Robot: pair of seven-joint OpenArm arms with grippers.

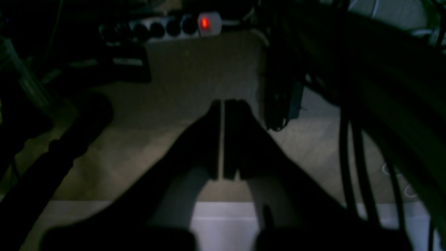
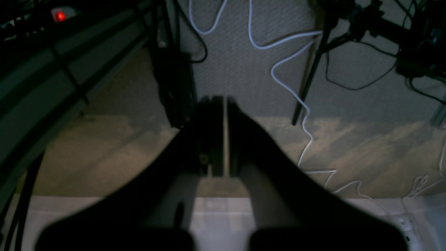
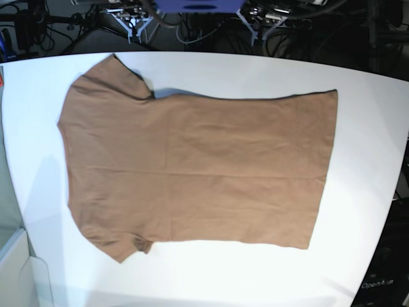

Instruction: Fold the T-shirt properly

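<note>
tan shirt (image 3: 198, 169) lies flat and unfolded on the white table (image 3: 358, 96), neck end at base view's left, hem at right. left gripper (image 1: 222, 139) and right gripper (image 2: 224, 136) both pressed together, pinching nothing, off the table over the floor (image 1: 195, 76) and cables (image 2: 289, 90).

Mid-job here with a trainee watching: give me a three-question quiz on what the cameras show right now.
1. True or false: the T-shirt lies spread flat on the white table.
2. In the base view, the sleeves are at which end? A left, B right.
3. Fill in: both the left gripper and the right gripper have their jaws ____.

Key: 1 true; 2 A; 3 shut, with nothing between them, hanging past the table edge over the floor.
</note>
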